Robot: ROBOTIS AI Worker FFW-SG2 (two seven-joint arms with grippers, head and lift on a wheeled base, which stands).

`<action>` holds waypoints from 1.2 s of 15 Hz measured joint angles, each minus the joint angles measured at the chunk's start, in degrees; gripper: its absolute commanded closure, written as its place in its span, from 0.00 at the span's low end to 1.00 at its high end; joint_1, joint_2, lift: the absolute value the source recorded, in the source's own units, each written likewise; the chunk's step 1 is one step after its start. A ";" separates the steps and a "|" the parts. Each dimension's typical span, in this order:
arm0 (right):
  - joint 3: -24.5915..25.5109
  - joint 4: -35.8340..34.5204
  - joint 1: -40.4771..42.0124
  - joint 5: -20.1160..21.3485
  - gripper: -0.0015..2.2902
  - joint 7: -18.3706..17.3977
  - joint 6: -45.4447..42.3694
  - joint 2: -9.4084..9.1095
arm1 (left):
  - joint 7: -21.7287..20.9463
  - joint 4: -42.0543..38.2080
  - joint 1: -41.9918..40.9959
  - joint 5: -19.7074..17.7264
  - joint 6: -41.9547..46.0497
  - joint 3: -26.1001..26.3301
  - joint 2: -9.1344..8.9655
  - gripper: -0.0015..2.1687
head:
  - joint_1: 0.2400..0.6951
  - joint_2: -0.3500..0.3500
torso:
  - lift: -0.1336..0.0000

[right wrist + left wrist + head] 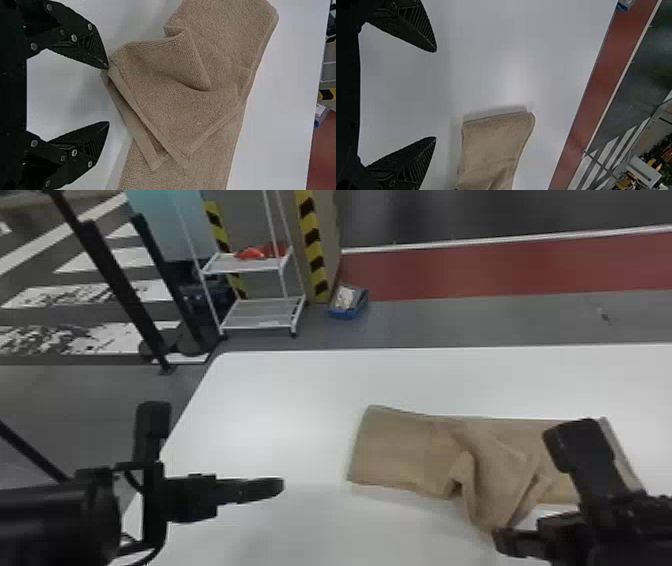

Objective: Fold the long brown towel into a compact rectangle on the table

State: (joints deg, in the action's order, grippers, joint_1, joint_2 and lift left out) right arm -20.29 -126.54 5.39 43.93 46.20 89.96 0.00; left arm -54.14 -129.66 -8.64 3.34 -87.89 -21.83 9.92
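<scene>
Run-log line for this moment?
long brown terry towel: flap folded over askew, on white table | left gripper: open, empty | right gripper: open, one fingertip at towel corner

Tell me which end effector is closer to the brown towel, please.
The right end effector: one fingertip is right beside the towel, while the left end effector is well away.

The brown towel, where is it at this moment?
In the head view, the brown towel lies on the right side of the white table, near the right claw.
</scene>
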 measured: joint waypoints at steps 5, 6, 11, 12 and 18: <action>-0.41 -0.09 -0.12 -0.93 0.19 -0.97 0.00 0.00 | -0.14 -0.07 -0.26 -0.03 -0.03 -0.27 -0.03 0.05 | 1.00 0.85 | 0.07; -0.52 -0.11 -0.12 -0.99 0.19 -1.07 0.00 0.00 | -0.17 -0.10 -0.30 -0.10 -0.03 -0.36 -0.04 0.05 | 1.00 0.85 | 0.07; -0.83 0.56 -0.23 -1.22 0.38 -1.84 0.00 0.00 | -0.18 -0.11 -0.41 -0.49 0.00 -0.67 -0.02 0.05 | 1.00 0.85 | 0.07; -0.94 0.90 -0.27 -1.24 0.42 -2.23 0.00 0.00 | -0.16 -0.11 -0.41 -0.51 0.05 -0.72 -0.01 0.05 | 1.00 0.85 | 0.07; -0.93 1.21 -0.76 -2.36 0.53 -2.97 0.00 0.00 | 0.42 1.09 -0.10 -0.53 2.26 -0.85 0.26 0.06 | 1.00 0.87 | 0.07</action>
State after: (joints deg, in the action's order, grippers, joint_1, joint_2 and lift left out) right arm -21.22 -125.33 4.63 41.57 43.23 89.96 0.00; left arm -53.71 -128.57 -8.74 2.81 -85.63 -22.68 10.18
